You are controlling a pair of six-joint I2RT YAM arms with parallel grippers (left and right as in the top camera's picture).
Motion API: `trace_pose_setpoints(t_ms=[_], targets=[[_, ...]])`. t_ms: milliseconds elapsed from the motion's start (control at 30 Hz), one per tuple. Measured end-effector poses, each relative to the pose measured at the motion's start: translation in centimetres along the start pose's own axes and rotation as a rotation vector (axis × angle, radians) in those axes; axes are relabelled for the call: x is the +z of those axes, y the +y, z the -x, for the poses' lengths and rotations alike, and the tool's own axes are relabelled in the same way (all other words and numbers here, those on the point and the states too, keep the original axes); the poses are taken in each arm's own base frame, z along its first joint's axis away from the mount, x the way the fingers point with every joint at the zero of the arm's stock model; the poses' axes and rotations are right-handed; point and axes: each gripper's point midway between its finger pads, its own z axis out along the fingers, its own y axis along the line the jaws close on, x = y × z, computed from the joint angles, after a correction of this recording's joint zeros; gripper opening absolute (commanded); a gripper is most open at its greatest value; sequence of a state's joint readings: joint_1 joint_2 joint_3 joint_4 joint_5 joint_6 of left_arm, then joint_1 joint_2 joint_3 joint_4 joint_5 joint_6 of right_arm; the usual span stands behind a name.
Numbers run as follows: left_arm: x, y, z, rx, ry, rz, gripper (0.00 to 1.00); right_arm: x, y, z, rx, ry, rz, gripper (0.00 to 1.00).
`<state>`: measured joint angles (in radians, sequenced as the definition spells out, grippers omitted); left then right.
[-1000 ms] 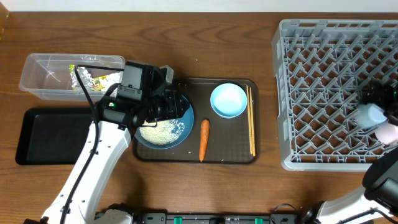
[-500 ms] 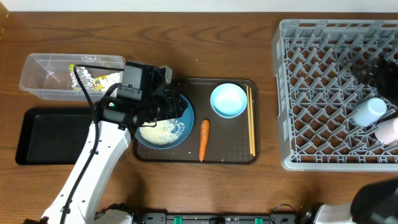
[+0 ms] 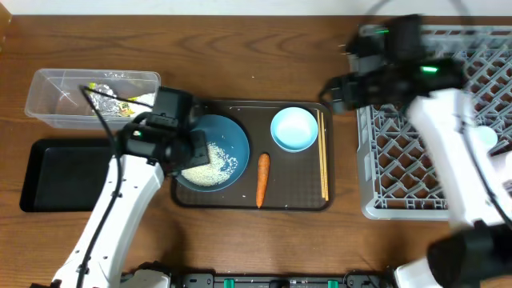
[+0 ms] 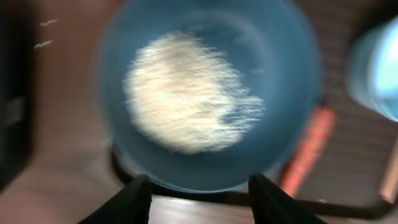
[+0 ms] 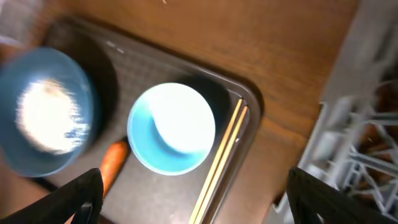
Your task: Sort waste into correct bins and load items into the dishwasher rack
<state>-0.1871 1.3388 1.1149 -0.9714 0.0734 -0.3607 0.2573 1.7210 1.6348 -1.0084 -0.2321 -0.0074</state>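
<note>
Both left fingers (image 4: 134,202) and right fingers (image 5: 84,199) gape empty; carrot (image 3: 262,179) lies tip toward the robot.

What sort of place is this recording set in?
Likely a staged dish-clearing tabletop: a large grey plastic dishwasher rack, a dark brown serving tray, and a teal-blue round dish of white rice.

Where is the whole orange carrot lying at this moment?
In the overhead view, the whole orange carrot lies on the dark brown serving tray, between the teal-blue round dish and the wooden chopsticks.
</note>
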Motion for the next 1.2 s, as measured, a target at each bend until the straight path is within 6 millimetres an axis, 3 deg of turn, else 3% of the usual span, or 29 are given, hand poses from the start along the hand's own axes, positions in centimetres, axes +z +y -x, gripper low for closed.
trace_pose_setpoints(t_ms=[233,367,500,700,833,1200], targets=[[-0.3,5.9,0.5,-0.165,0.014,0.121,0.54,8.2,-0.4,-0.7,0.034,0.098,-0.147,0.82],[-0.5,7.5,0.6,-0.216,0.013,0.149,0.54,11.9,-1.6,-2.1,0.074,0.162,-0.193,0.75],[-0.5,7.8,0.7,-0.223,0.011,0.154,0.54,14.5,-2.0,-3.8,0.103,0.229,-0.189,0.59],[-0.5,7.8,0.7,-0.223,0.011,0.154,0.54,16.6,-0.8,-5.4,0.100,0.288,-0.162,0.20],[-0.5,7.8,0.7,-0.223,0.011,0.154,0.54,16.9,-0.1,-5.6,0.094,0.296,-0.156,0.01],[-0.5,7.8,0.7,-0.223,0.012,0.154,0.54,16.5,-0.2,-6.2,0.099,0.322,-0.170,0.01]])
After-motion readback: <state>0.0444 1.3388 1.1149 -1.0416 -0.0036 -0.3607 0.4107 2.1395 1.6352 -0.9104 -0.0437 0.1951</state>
